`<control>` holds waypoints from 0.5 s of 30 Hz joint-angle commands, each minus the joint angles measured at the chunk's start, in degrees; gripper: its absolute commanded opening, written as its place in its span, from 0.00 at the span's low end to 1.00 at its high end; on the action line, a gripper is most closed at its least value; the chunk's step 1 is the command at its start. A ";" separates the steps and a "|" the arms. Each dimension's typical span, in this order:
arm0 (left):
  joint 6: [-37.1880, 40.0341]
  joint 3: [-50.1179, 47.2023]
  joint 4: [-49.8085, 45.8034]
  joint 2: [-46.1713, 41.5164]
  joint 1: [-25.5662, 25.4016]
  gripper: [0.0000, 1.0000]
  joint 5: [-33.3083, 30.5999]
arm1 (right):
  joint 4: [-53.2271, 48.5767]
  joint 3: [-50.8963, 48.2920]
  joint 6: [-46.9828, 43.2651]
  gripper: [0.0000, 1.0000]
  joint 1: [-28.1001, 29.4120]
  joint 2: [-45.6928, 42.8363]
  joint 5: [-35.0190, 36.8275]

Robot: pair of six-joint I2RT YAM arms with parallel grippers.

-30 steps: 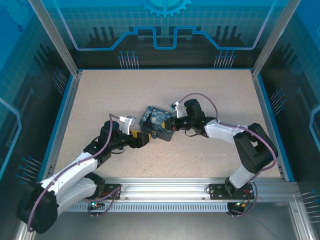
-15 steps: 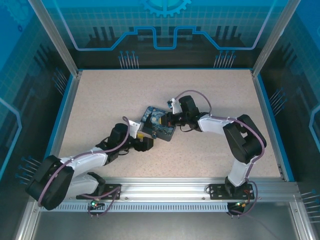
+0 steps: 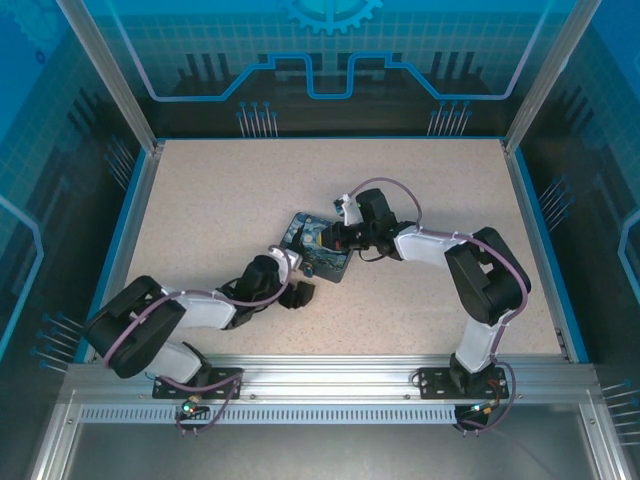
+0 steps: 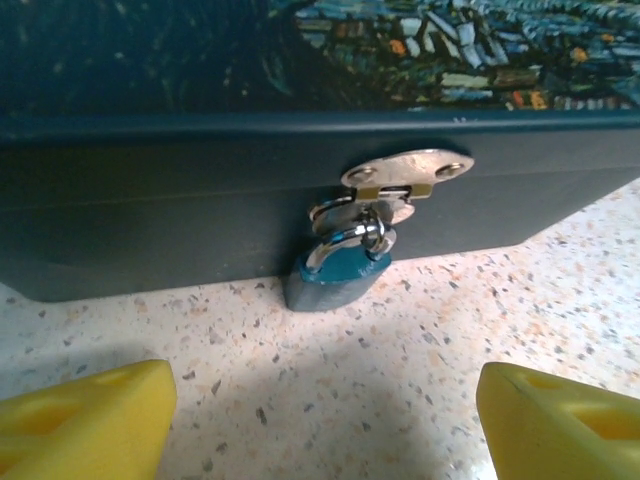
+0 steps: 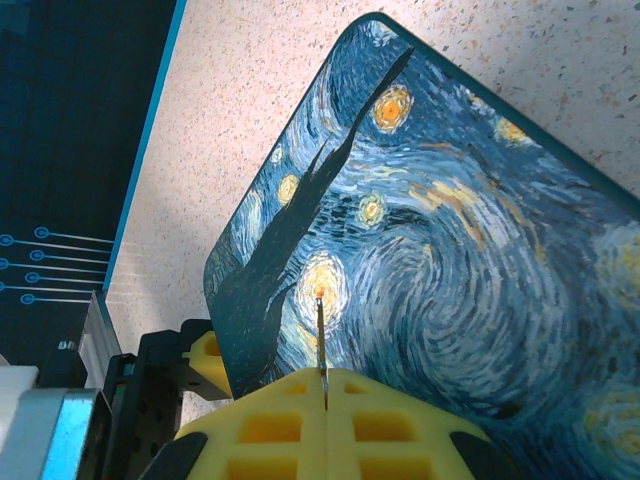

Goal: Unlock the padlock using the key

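The padlock (image 4: 336, 278) has a small teal body and a thin metal shackle. It hangs from the silver hasp (image 4: 405, 176) on the dark front wall of the swirl-painted box (image 3: 310, 238) and rests on the table. My left gripper (image 4: 320, 430) faces it from a short way off, open, with its yellow fingers (image 4: 85, 415) wide apart and nothing between them. My right gripper (image 5: 325, 378) hovers over the box lid (image 5: 450, 270), shut on the key (image 5: 321, 335), a thin grey sliver sticking out past the fingertips.
The speckled table (image 3: 220, 200) stretches around the box, bounded by a blue rim (image 3: 120, 240) and glass walls. In the right wrist view, the left gripper (image 5: 200, 360) sits just past the lid's near edge. Both arms crowd the table's middle.
The left arm folded back and its gripper slid down and right along the box's near side. The right gripper shifted left over the lid, then held still.
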 commanded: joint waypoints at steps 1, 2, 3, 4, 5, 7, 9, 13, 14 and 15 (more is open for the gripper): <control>2.51 0.65 7.42 3.13 -1.45 0.80 -7.26 | -2.31 1.02 -0.27 0.00 0.20 0.43 0.60; 2.50 0.53 8.87 4.04 -1.73 0.80 -7.75 | -2.29 0.94 -0.27 0.00 0.15 0.46 0.65; 2.69 0.53 9.88 4.98 -2.07 0.80 -8.11 | -2.33 0.90 -0.27 0.00 0.24 0.39 0.68; 2.75 0.82 10.22 5.54 -2.55 0.80 -8.83 | -2.29 0.78 -0.31 0.00 0.22 0.35 0.56; 2.98 0.94 10.68 6.18 -3.00 0.80 -9.72 | -2.29 0.63 -0.34 0.00 0.30 0.28 0.61; 3.13 1.05 11.84 7.22 -3.61 0.80 -11.28 | -2.29 0.43 -0.36 0.00 0.31 0.05 0.63; 3.16 1.04 13.24 8.21 -3.85 0.80 -12.03 | -2.28 0.34 -0.45 0.00 0.29 -0.10 0.67; 3.46 1.67 14.19 9.47 -4.00 0.80 -12.52 | -2.41 0.32 -0.71 0.00 0.29 -0.19 0.63; 3.48 1.83 14.37 9.80 -4.01 0.80 -12.52 | -2.46 0.37 -0.78 0.00 0.32 -0.22 0.61; 3.67 1.99 14.57 10.07 -3.98 0.80 -12.38 | -2.51 0.32 -0.87 0.00 0.31 -0.08 0.48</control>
